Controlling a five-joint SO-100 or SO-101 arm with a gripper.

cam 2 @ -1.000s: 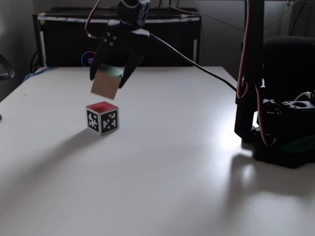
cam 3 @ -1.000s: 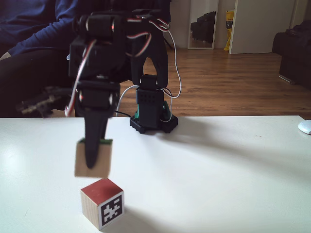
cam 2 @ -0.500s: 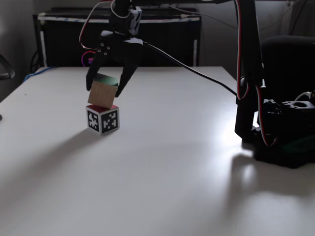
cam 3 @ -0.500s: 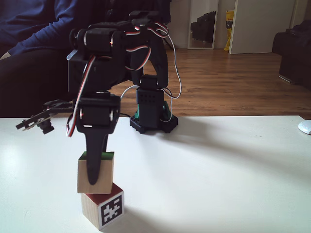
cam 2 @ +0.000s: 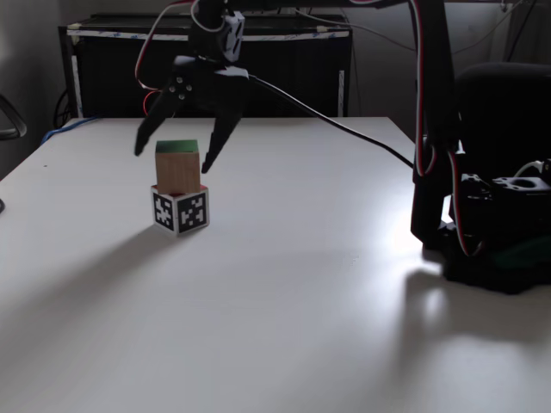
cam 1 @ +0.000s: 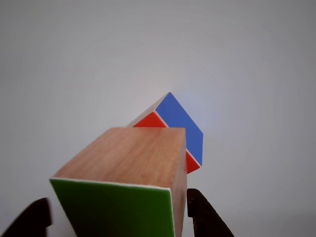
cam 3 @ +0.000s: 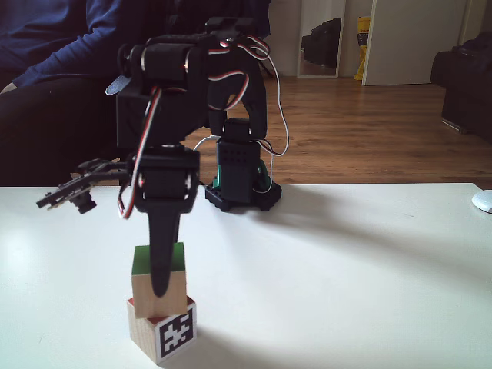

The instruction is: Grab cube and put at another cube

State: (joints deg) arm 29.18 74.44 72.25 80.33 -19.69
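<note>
From my remote station, the wooden cube (cam 2: 178,167) sits stacked on the blue-and-red cube (cam 2: 180,209), green face up in both fixed views, on the white table (cam 2: 284,284). My tool (cam 2: 172,158) straddles the upper cube with its fingers spread wide, tips level with that cube's sides and apart from them (one fixed view shows daylight on both sides). In the other fixed view, one dark finger (cam 3: 161,257) hangs in front of the wooden cube (cam 3: 174,280), which rests a little off-centre on the lower cube (cam 3: 162,332); that block shows a bare wood side, a sliver of red top and a black-and-white marker pattern on its faces.

The other view looks down past the wooden cube (cam 1: 129,163), its green face edged in thin white nearest the lens, with the blue-and-red cube (cam 1: 178,123) peeking out beneath it, corner-on. Two dark fingertips (cam 1: 201,215) flank the green face at the lower edge.

The arm's black base (cam 3: 242,188) stands farther back on the table, white and red wires looping from it. A person in dark blue (cam 3: 54,38) sits behind the table.
</note>
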